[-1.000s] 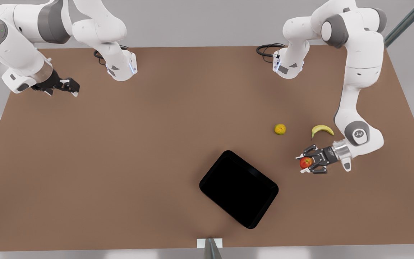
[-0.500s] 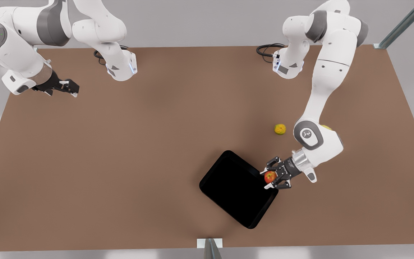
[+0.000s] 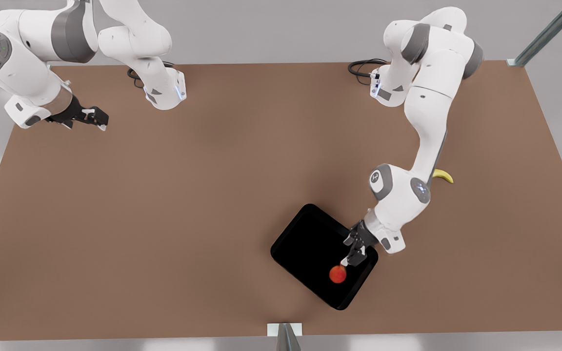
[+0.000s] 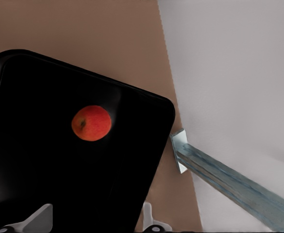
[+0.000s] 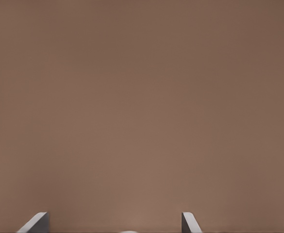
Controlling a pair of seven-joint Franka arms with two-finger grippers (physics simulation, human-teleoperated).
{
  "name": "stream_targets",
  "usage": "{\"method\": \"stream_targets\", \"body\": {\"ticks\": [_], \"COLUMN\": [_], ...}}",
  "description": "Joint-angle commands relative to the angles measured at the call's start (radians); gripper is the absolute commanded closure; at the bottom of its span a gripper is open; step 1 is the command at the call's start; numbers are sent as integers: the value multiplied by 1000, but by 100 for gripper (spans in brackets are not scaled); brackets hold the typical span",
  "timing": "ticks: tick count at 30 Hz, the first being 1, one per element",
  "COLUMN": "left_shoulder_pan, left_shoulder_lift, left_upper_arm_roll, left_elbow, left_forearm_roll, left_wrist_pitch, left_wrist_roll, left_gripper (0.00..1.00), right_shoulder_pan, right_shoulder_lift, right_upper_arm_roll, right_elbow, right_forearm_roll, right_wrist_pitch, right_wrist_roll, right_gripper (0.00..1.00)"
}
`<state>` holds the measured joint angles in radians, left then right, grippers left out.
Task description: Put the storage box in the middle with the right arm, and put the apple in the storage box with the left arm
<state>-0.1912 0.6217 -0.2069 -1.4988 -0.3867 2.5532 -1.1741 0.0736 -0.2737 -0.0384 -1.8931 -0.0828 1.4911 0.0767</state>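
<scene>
desk [image 3: 173, 204]: brown, wide, bare around the far arm; carries everything below.
right arm [image 3: 32, 63]: parked at the front view's far left corner, waiting; no risk from it unless swung across toward the box.
left arm [image 3: 422, 141]: reaching down over the box from the front view's right; elbow close above the banana, so a careless retreat could sweep it.
storage box [image 3: 305, 243]: black, shallow, lying skewed on the desk right of centre in the front view; low rim, so any nudge from the withdrawing tool could shift or tip it.
left tool [image 3: 354, 253]: fingers spread, empty, hanging just over the box's right-hand rim, apple free below; in the wrist view both fingertips [image 4: 37, 218] apart. Risk: catching the rim on lift-out.
right tool [image 3: 88, 116]: over bare desk, holding nothing; tips apart in its wrist view [image 5: 115, 223].
banana [image 3: 443, 175]: partly hidden behind the left arm, well apart from the box.
apple [image 3: 337, 274]: inside the box, near its lower right corner, clear of the tool. Risk: round, probably free to roll on the smooth floor; could bump the wall, unlikely to hop out unless the box gets jolted.
</scene>
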Motion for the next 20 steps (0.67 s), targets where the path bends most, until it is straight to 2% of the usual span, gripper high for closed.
{"method": "stream_targets", "body": {"ticks": [1,4,7,10,11,13,16,20], "left_shoulder_pan": [2,53,91,95,95,141,141,139], "left_shoulder_lift": [-16,-163,-364,-559,-568,-436,-470,-462], "left_upper_arm_roll": [1,6,14,168,259,256,251,236], "left_elbow": [0,-11,-169,-209,-160,152,42,34], "left_forearm_roll": [111,252,325,331,331,333,335,335], "left_wrist_pitch": [-28,-296,-499,-797,-922,-1140,-1027,-996], "left_wrist_roll": [2,141,592,1074,1266,1289,1289,1288], "left_gripper": [0,0,0,0,0,0,0,0], "right_shoulder_pan": [0,0,0,11,5,0,0,6], "right_shoulder_lift": [-1,-2,-10,-9,-2,4,2,2], "right_upper_arm_roll": [0,2,-3,2,0,-2,-2,3], "right_elbow": [0,2,2,6,5,3,5,8], "right_forearm_roll": [0,0,2,8,41,46,48,48], "right_wrist_pitch": [1,0,-3,-19,-11,0,-5,-2], "right_wrist_roll": [0,0,0,2,0,0,0,0], "right_gripper": [0,0,0,0,0,0,0,0]}}
